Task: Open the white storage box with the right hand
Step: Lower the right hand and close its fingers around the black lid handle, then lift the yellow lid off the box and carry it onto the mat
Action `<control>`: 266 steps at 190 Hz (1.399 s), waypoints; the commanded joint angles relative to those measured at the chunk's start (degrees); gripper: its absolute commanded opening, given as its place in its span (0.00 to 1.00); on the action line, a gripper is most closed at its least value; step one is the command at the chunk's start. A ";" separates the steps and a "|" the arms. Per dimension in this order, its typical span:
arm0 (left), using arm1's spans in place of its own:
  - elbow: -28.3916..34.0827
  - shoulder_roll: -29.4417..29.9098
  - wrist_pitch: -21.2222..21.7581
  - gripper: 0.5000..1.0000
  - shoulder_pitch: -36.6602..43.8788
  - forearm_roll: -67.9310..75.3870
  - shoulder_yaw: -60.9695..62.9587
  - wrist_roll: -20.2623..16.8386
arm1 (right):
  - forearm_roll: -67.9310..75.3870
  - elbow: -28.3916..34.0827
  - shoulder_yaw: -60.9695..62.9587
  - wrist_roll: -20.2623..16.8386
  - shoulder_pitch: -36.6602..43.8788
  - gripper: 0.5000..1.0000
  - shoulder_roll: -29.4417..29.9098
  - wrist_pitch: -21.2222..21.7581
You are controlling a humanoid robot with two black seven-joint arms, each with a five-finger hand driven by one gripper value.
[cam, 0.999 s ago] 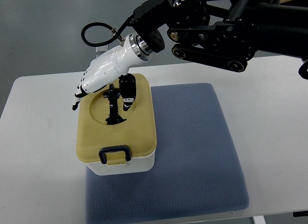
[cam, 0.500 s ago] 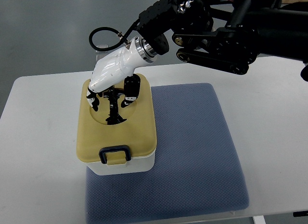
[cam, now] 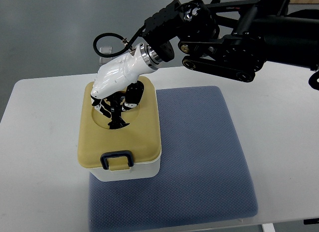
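Observation:
The white storage box (cam: pixel 130 171) stands on the left end of a blue mat, covered by a tan lid (cam: pixel 144 137). A round recess in the lid holds an upright black handle (cam: pixel 117 120). A dark blue latch (cam: pixel 117 160) sits flat on the lid's front edge. My right hand (cam: pixel 115 103), white with black fingertips, reaches down into the recess from the upper right. Its fingers (cam: pixel 102 106) curl on the left of the handle's top and its thumb (cam: pixel 132 96) presses on the right, so it is shut on the handle. The lid rests flat on the box.
The blue padded mat (cam: pixel 199 152) lies on a white table (cam: pixel 40 142). My black right arm (cam: pixel 234 38) spans the top right above the table's far edge, with a black cable loop (cam: pixel 103 43) near the wrist.
My right hand has swung right from over the box's left edge to over the recess. Its fingers have gone from spread to curled around the handle. The box has not moved.

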 commanded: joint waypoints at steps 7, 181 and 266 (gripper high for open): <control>0.00 0.00 0.04 1.00 0.00 0.00 0.00 -0.01 | 0.07 -0.02 0.00 0.00 -0.02 0.00 -0.01 -0.14; 0.00 0.00 0.04 1.00 0.00 0.00 0.00 -0.01 | 2.53 -1.87 7.91 0.00 -2.22 0.00 -18.46 -3.57; 0.00 0.00 0.04 1.00 0.00 0.00 0.00 -0.01 | 2.18 -2.75 7.82 0.00 -15.93 0.00 -29.27 -12.62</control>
